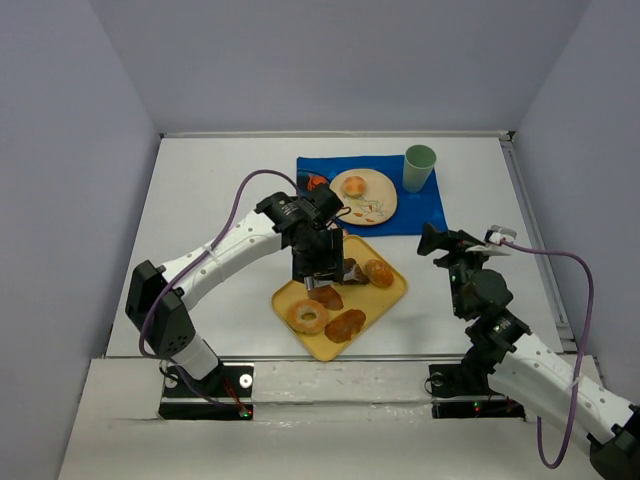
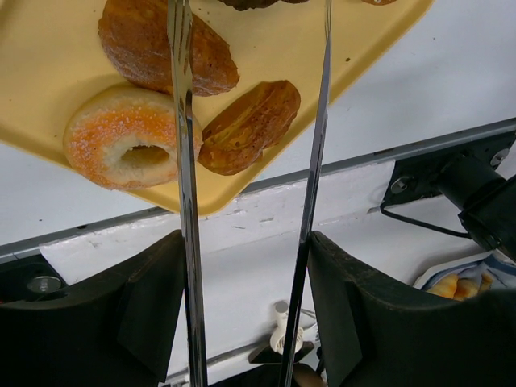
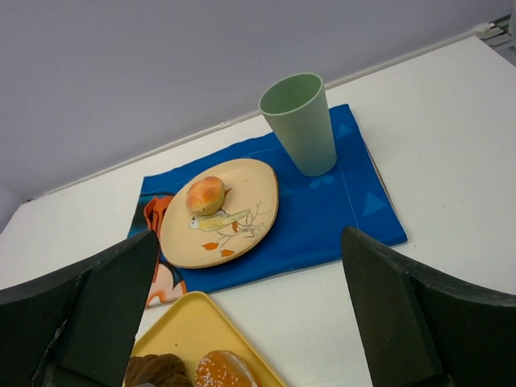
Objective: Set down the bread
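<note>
Left hand (image 1: 322, 278) hangs open above yellow tray (image 1: 386, 297), inside its edges.

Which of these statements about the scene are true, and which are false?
1. The pale green plastic cup stands upright on the blue cloth mat. True.
2. The round beige plate is bare. False: a small round bun lies on it.
3. The sugared ring doughnut lies on the yellow tray. True.
4. The right end effector holds a pastry. False: it is open and empty.
</note>
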`<state>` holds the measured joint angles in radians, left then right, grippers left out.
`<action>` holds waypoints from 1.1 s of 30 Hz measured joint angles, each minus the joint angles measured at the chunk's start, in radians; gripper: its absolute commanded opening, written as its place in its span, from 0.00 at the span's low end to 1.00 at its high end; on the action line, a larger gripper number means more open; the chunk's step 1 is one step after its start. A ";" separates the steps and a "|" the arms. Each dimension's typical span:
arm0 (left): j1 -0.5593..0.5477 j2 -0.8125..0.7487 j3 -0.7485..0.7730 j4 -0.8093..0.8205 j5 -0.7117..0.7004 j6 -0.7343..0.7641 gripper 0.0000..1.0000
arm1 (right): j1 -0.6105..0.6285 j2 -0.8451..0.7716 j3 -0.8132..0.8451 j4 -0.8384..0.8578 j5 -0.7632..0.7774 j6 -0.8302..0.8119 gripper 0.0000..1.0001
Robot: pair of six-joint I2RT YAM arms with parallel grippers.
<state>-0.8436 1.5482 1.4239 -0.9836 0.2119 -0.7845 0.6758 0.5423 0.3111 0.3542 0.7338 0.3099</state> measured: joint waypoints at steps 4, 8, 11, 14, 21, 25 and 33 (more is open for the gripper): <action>0.001 0.035 0.038 -0.008 -0.009 -0.008 0.70 | 0.000 -0.013 0.000 0.009 0.000 0.000 1.00; 0.004 0.040 0.047 -0.014 -0.010 -0.015 0.70 | 0.000 -0.013 0.000 0.017 0.000 0.000 1.00; 0.009 0.061 0.067 -0.025 -0.010 -0.019 0.70 | 0.000 -0.013 0.000 0.017 0.000 0.000 1.00; 0.015 0.104 0.117 -0.050 -0.014 -0.021 0.70 | 0.000 -0.017 0.000 0.017 0.000 0.000 1.00; 0.023 0.168 0.161 -0.069 -0.016 -0.020 0.70 | 0.000 -0.033 -0.005 0.020 0.000 -0.003 1.00; 0.024 0.190 0.179 -0.084 -0.016 -0.018 0.70 | 0.000 -0.032 -0.012 0.021 0.001 -0.005 1.00; 0.029 0.246 0.233 -0.106 -0.018 -0.006 0.62 | 0.000 -0.032 -0.013 0.021 0.000 -0.008 1.00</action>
<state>-0.8150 1.7939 1.6569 -1.0897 0.1944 -0.7906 0.6758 0.5102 0.2977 0.3752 0.7338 0.3023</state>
